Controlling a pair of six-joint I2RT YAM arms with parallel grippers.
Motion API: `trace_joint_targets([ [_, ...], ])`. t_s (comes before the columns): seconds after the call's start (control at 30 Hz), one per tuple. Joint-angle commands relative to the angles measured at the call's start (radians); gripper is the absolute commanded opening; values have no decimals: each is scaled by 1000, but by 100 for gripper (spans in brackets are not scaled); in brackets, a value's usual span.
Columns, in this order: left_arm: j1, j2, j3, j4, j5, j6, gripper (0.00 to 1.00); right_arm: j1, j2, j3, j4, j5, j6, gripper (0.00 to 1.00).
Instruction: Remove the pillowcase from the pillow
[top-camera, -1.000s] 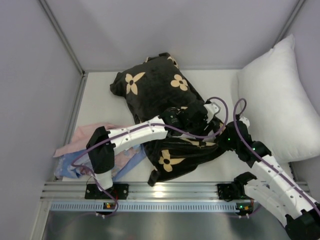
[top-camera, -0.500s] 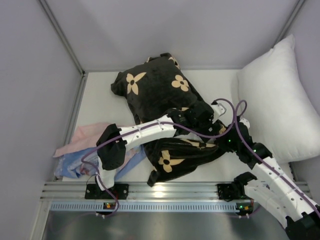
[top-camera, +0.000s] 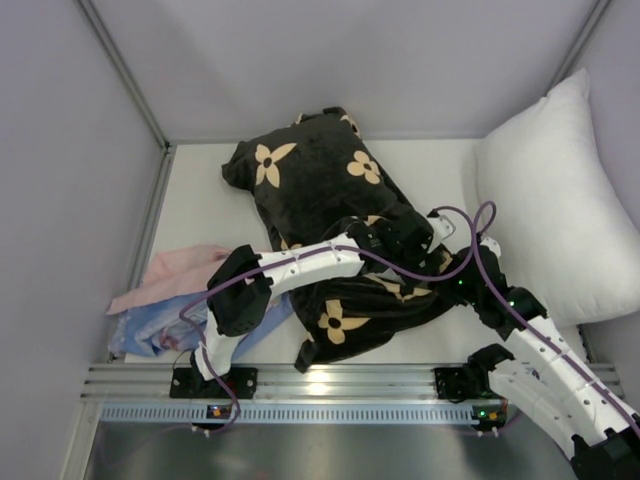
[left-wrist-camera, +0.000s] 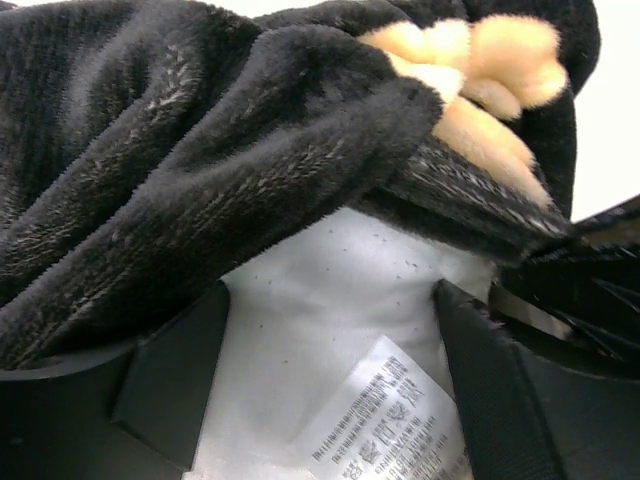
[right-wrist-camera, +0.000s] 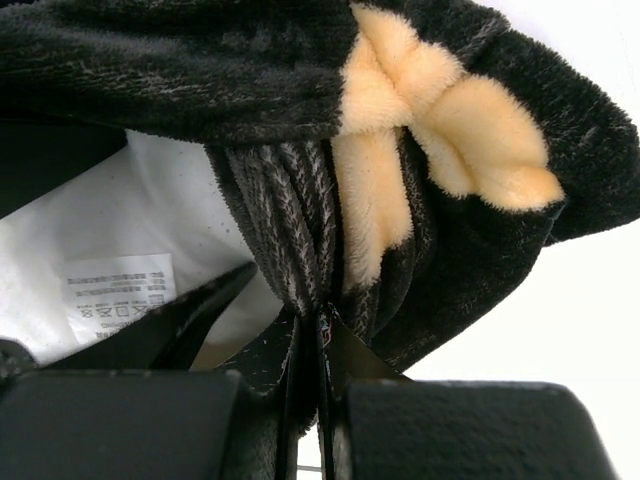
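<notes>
The black plush pillowcase (top-camera: 310, 180) with tan flowers lies across the middle of the table with the pillow inside it. My right gripper (top-camera: 452, 282) is shut on a bunched fold of the pillowcase's edge (right-wrist-camera: 290, 230) at the opening. My left gripper (top-camera: 405, 240) is at that opening with its jaws apart. Its fingers (left-wrist-camera: 170, 375) straddle the exposed white pillow (left-wrist-camera: 330, 300) and its printed label (left-wrist-camera: 385, 425). The pillowcase (left-wrist-camera: 200, 150) hangs over the pillow. The pillow (right-wrist-camera: 150, 215) and label (right-wrist-camera: 115, 290) also show in the right wrist view.
A second plain white pillow (top-camera: 550, 190) leans against the right wall. Pink cloth (top-camera: 170, 272) and light-blue cloth (top-camera: 150, 332) lie at the near left. A metal rail (top-camera: 330, 385) runs along the near edge. Walls close the left, back and right.
My left arm has stretched further right, bringing its gripper closer to the right gripper at the pillowcase's opening. The right gripper has kept its hold and hardly moved.
</notes>
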Motion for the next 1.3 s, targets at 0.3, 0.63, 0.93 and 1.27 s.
trace_joint_targets([
  [0.3, 13, 124, -100, 154, -4, -18, 35, -16, -8, 36, -85, 14, 7, 0],
  [0.63, 39, 9, -78, 176, -12, -25, 0, -18, 27, 2, -73, 42, -5, 0],
  [0.93, 45, -182, -63, 176, 69, -119, 0, -18, 105, -61, 27, 23, -11, 0],
  [1.27, 45, -349, -66, 168, 53, -162, 0, -18, 182, -78, 64, 74, -13, 0],
])
